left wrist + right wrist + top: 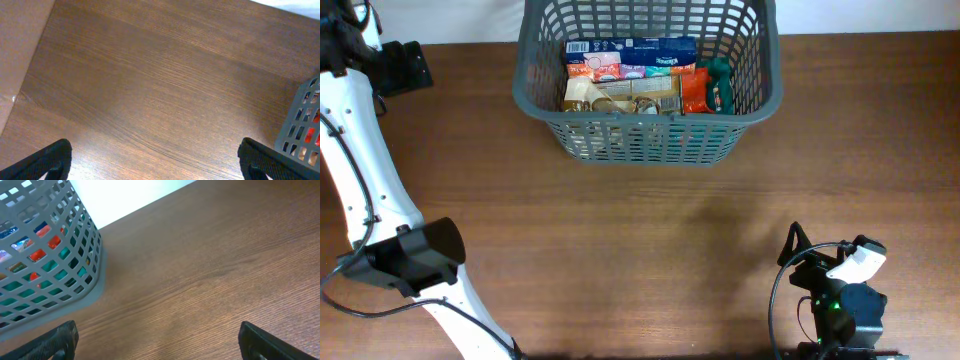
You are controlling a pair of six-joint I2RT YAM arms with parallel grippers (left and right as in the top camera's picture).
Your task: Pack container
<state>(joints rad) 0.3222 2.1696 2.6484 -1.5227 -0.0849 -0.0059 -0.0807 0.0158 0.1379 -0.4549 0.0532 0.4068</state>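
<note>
- Basket (645,142): top centre of the overhead frame, upright on the table (620,260), one long side facing the bottom of the frame.
- Contents: packets lying flat and overlapping, so no sure count.
  - A blue packet (645,47) lies along the upper side.
  - A red packet (694,90) and a green packet (720,85) lie at the right end.
  - Tan packets (620,95) lie toward the lower wall.
- Progress: no loose packet shows on the wood in any of the three views. Packing looks done or very nearly done (whatever lies outside the frames I can't vouch for). My reading is that nothing is left to fetch, and at most the arms need to settle.
- Left gripper (160,162):
  - In the left wrist view the two dark fingertips sit in the lower left and lower right corners.
  - The jaws are spread wide, with only bare wood between them. It holds nothing and touches nothing.
  - One basket corner shows at the right edge of that frame, apart from the fingers.
- Right gripper (165,342):
  - Same picture here, with fingertips at the lower left and lower right and the jaws wide apart and empty.
  - The basket's slotted wall fills the upper left of the frame, with red and green showing through the slots. The fingers are clear of it.
- Arms in the overhead view: the left arm runs along the left edge and the right arm sits folded in the lower right corner. Both are well apart from the basket.
</note>
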